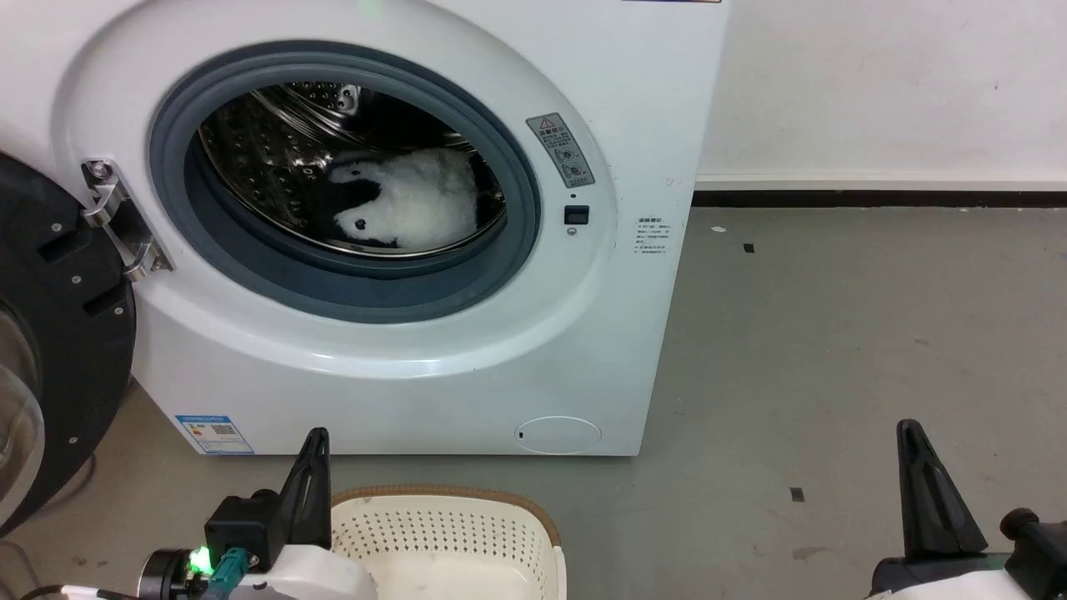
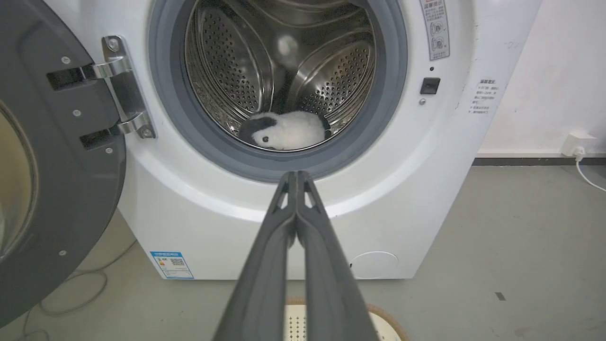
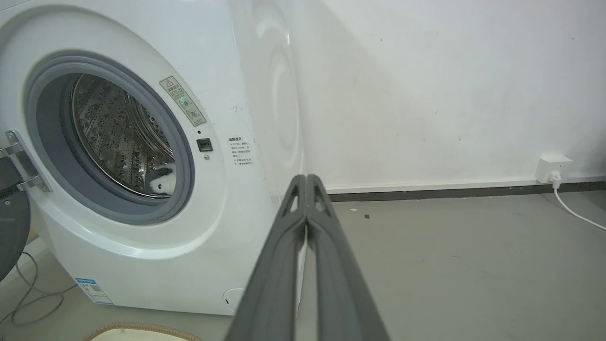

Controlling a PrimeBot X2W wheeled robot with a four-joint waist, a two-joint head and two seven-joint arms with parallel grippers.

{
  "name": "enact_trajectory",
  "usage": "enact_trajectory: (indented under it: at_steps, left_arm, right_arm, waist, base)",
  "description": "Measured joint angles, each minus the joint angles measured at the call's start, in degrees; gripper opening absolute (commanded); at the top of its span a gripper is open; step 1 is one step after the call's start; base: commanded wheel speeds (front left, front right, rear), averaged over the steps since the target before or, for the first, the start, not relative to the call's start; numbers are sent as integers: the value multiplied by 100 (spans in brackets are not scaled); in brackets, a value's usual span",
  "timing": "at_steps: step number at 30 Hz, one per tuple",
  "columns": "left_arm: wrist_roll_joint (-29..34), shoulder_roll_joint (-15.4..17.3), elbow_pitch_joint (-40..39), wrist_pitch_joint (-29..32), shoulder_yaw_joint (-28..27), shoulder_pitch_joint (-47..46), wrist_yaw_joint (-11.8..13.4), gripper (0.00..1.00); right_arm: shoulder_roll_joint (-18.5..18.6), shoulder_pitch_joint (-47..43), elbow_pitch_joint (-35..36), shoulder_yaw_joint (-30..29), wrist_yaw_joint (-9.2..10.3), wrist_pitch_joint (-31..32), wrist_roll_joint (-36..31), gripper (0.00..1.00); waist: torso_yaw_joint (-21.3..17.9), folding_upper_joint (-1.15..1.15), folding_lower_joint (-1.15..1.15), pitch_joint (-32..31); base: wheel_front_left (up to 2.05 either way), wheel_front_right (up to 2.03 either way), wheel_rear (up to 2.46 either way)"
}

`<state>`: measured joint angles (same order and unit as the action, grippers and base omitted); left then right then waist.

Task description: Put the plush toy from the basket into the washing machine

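The black-and-white plush toy [image 1: 408, 204] lies on the floor of the steel drum inside the washing machine [image 1: 400, 367], also seen as the plush toy [image 2: 286, 130] through the grey-gasketed porthole. The black round door [image 1: 50, 350] hangs open at the left. The cream perforated basket [image 1: 450, 533] with its brown rim stands on the floor before the washer. My left gripper [image 2: 297, 174] is shut and holds nothing, pointing at the porthole from outside. My right gripper [image 3: 306, 177] is shut too, held over the floor to the washer's right.
Grey concrete floor [image 1: 834, 350] stretches to the right of the washer up to a white wall. A wall socket with a white cable [image 3: 554, 173] sits at the far right. A loose cable [image 2: 71, 293] lies on the floor under the open door.
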<state>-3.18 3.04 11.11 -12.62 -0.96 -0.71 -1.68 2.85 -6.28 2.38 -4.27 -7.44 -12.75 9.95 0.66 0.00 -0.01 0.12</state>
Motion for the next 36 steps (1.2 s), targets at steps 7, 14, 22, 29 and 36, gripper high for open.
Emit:
enact_trajectory:
  at_steps: [7,14,22,29,36]
  left_arm:
    - [5,0,-67,70,4,0,7,0]
    - [9,0,-143,158,13,0,16,0]
    - [49,-1,-211,255,16,0,24,0]
    - [52,-1,-279,331,23,0,25,0]
    - [67,-2,-355,405,29,0,53,0]
  right_arm:
    - [0,20,-12,34,0,64,-87,0]
    - [0,70,-24,60,0,163,-140,0]
    - [0,94,-41,86,0,259,-193,0]
    - [0,133,-49,108,0,336,-245,0]
    - [0,158,-66,130,0,416,-299,0]
  waist:
    - [-4,0,1,-1]
    - [-9,0,1,-1]
    - [-13,0,1,-2]
    - [-18,0,1,-3]
    - [-22,0,1,-4]
  base:
    - [0,0,0]
    - [0,0,0]
    - [0,0,0]
    - [0,0,0]
    - [0,0,0]
